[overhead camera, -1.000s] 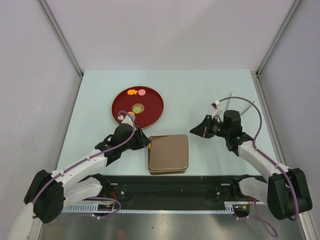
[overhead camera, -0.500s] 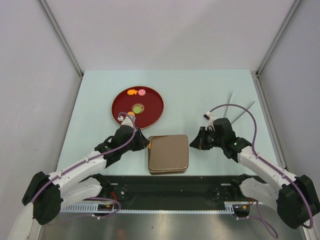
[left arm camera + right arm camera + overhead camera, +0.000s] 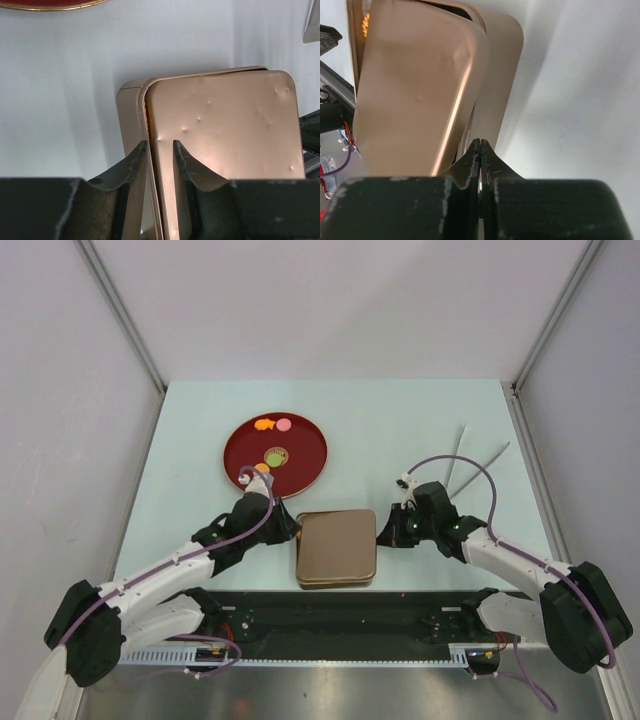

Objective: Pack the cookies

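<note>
The cookies lie on a red plate [image 3: 305,440]: two orange ones [image 3: 263,425], a pink one [image 3: 284,424] and a green one [image 3: 274,455]. Orange cookies [image 3: 366,22] also show inside a gold tin [image 3: 502,60] through a gap under its lid [image 3: 337,543], which sits askew on it. My left gripper [image 3: 287,525] is at the tin's left side. Its jaws [image 3: 159,145] stand a narrow gap apart, astride the lid's left edge [image 3: 150,115]. My right gripper [image 3: 383,537] is shut and empty, its tip [image 3: 480,142] against the tin's right side.
Metal tongs [image 3: 455,465] lie on the pale table behind the right arm. The red plate is just behind the left gripper. Grey walls close in the table on three sides.
The right arm has swung left and nearer, bringing its shut gripper to the tin's right edge. The left jaws have narrowed over the lid's left edge.
</note>
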`<action>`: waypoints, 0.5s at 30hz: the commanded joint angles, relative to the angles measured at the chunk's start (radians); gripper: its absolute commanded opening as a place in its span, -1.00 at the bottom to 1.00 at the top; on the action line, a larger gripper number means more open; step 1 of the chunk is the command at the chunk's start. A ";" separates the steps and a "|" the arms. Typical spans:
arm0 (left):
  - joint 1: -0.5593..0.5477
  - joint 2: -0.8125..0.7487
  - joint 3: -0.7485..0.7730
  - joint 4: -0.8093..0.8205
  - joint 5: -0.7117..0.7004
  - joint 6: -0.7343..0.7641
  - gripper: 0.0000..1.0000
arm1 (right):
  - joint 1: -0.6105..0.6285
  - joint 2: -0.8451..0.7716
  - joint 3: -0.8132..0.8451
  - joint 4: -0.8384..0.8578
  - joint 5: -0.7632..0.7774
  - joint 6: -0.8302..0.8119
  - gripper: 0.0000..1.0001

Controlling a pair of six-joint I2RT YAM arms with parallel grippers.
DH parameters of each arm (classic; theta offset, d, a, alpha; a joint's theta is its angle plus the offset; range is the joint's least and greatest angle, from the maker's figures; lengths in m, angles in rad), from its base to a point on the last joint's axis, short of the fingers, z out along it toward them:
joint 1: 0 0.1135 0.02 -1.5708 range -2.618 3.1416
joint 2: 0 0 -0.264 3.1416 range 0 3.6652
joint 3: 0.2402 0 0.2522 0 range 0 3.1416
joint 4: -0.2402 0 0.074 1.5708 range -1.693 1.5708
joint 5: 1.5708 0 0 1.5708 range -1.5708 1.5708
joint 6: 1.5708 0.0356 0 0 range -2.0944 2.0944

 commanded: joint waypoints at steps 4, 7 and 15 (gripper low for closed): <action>-0.008 0.001 -0.009 0.015 -0.001 -0.022 -0.37 | 0.008 -0.010 0.019 0.016 0.087 -0.012 -1.00; -0.008 -0.005 -0.006 0.006 -0.009 -0.018 -0.38 | 0.008 -0.087 0.083 -0.115 0.198 -0.036 -1.00; -0.008 0.010 -0.018 0.028 0.003 -0.030 -0.41 | 0.028 -0.230 0.183 -0.194 0.181 -0.043 -1.00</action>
